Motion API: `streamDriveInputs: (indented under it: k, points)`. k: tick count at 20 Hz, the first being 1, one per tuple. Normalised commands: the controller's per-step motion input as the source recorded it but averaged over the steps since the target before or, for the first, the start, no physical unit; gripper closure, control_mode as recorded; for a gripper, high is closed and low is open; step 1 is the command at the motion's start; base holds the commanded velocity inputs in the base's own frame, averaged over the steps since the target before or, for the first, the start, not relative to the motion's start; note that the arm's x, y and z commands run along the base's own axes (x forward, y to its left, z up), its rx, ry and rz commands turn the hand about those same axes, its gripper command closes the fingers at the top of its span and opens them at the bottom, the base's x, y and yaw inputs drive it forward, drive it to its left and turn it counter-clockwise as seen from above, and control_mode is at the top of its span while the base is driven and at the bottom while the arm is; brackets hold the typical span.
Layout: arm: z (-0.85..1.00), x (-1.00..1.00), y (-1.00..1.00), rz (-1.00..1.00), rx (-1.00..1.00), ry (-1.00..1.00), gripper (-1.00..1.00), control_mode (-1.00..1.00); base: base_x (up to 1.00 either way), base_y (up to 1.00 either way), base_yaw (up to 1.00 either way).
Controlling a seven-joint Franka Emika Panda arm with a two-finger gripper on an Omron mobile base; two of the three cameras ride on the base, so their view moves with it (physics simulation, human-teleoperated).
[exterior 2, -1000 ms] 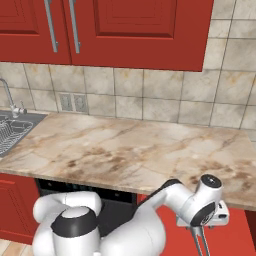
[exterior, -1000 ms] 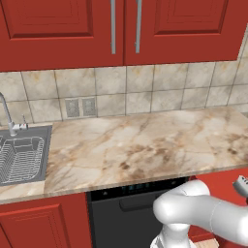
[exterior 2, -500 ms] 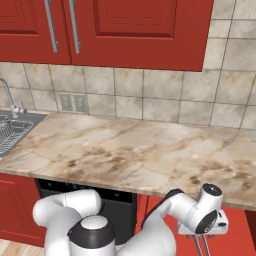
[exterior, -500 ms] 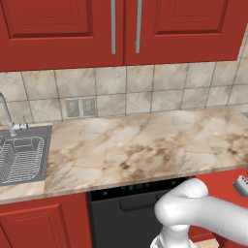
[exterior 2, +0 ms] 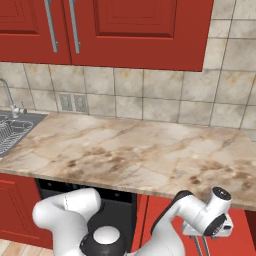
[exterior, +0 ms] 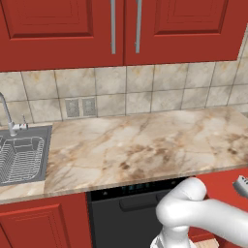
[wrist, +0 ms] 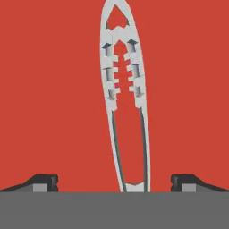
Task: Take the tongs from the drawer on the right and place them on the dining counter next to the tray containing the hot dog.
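Hovering wide open, the hand [wrist: 114, 181] straddles the tongs [wrist: 123, 98] on the drawer's [wrist: 49, 89] red floor, holding nothing.

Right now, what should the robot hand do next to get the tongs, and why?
Probably go straight down and then close. In the hand view the tongs lie flat on the red drawer floor, lined up between the open gripper's two fingertips, and nothing is held yet.

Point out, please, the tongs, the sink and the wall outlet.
tongs [wrist: 121, 89], hand view, on a ridged arm near the tips.
sink [exterior: 22, 160], left base view, on its wire rack.
wall outlet [exterior: 80, 107], left base view, on the plate's middle.
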Motion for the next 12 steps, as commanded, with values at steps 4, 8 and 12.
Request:
streamDriveInputs:
  k: [4, 8, 12]
  points:
    - [-0.2, 0.03, -0.16, 0.0, 0.0, 0.0, -1.0, -1.0, 0.0, 0.0, 0.0]
    - [-0.22, 0.0, 0.0, 0.0, 0.0, 0.0, -1.0, -1.0, 0.0, 0.0, 0.0]
    - [-0.25, 0.01, 0.0, 0.0, 0.0, 0.0, -1.0, -1.0, 0.0, 0.0, 0.0]
